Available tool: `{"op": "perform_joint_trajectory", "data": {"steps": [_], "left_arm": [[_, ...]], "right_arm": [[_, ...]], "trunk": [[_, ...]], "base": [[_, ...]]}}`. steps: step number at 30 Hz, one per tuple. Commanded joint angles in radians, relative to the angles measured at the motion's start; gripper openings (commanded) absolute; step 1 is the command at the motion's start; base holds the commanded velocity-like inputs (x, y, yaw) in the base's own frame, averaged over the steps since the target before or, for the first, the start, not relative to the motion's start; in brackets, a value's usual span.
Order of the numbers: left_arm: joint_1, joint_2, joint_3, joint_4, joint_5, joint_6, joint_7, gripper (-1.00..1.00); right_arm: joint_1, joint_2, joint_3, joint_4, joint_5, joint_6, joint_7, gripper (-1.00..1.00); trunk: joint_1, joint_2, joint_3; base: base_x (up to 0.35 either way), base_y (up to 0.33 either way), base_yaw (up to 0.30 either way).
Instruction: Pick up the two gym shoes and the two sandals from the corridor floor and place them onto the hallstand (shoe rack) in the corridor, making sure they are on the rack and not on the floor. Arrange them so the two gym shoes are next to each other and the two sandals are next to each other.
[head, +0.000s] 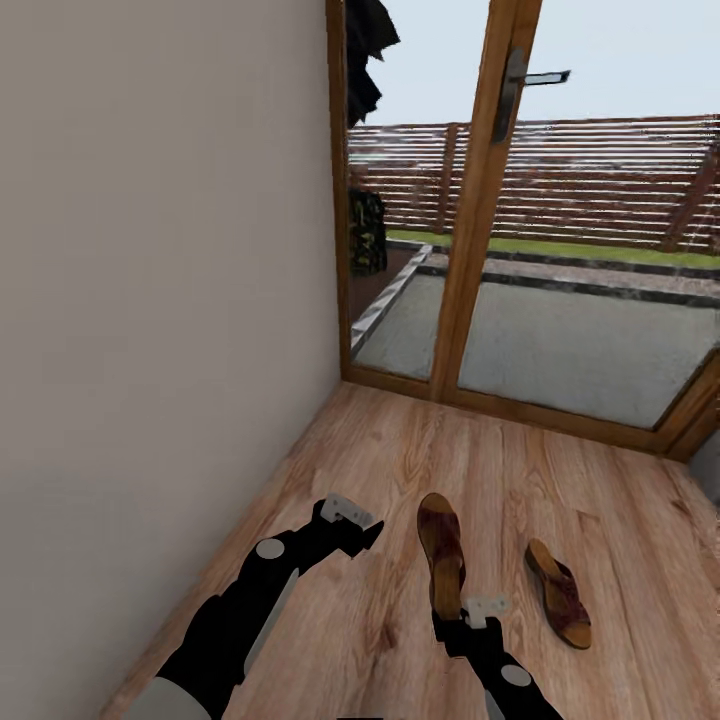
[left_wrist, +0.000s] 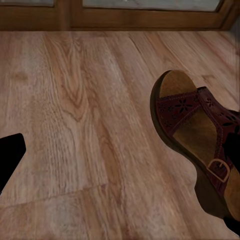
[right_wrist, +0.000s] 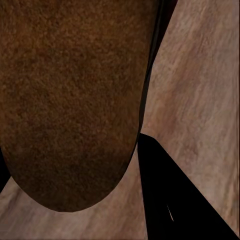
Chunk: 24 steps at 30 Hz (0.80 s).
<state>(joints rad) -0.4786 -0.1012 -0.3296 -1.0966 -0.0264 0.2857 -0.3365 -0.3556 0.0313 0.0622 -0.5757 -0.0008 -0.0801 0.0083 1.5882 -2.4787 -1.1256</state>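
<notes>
One brown sandal was held in the right gripper and another lay on the corridor floor (head: 380, 470) in front of a glazed wooden door (head: 480, 200). The nearer sandal (head: 441, 555) pointed toward the door, and its heel end was covered by the right gripper (head: 452, 618). In the right wrist view the tan insole (right_wrist: 70, 100) of that sandal sat very close to the lens, with one dark finger (right_wrist: 175, 195) beside its rounded heel edge; the other finger was cut off. The second sandal (head: 560, 592) lay apart to the right, angled, free of either arm. The left gripper (head: 362, 535) hovered just left of the nearer sandal's toe; its jaw spread could not be read. The left wrist view showed that sandal's broad perforated strap (left_wrist: 187, 107) and a buckle (left_wrist: 220, 169), its heel cut off by the frame edge.
</notes>
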Motion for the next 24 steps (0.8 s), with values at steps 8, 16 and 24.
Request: {"op": "perform_joint_trajectory", "data": {"steps": [8,16,24], "left_arm": [[0.000,0.000,0.001,-0.002,-0.003,0.004,-0.004,1.00],[0.000,0.000,0.001,-0.002,-0.003,0.004,-0.004,1.00],[0.000,0.000,0.001,-0.002,-0.003,0.004,-0.004,1.00]], "right_arm": [[-0.001,0.000,0.001,0.001,-0.004,-0.003,-0.001,-1.00],[-0.001,0.001,0.001,0.001,-0.004,-0.003,-0.001,-1.00],[-0.001,0.000,0.001,0.001,-0.004,-0.003,-0.001,-1.00]], "trunk": [[0.000,0.000,0.003],[0.000,0.000,0.006],[0.000,0.000,0.010]], "base": [[0.137,0.000,-0.293],[0.008,0.000,-0.295],[0.010,0.000,-0.295]]}}
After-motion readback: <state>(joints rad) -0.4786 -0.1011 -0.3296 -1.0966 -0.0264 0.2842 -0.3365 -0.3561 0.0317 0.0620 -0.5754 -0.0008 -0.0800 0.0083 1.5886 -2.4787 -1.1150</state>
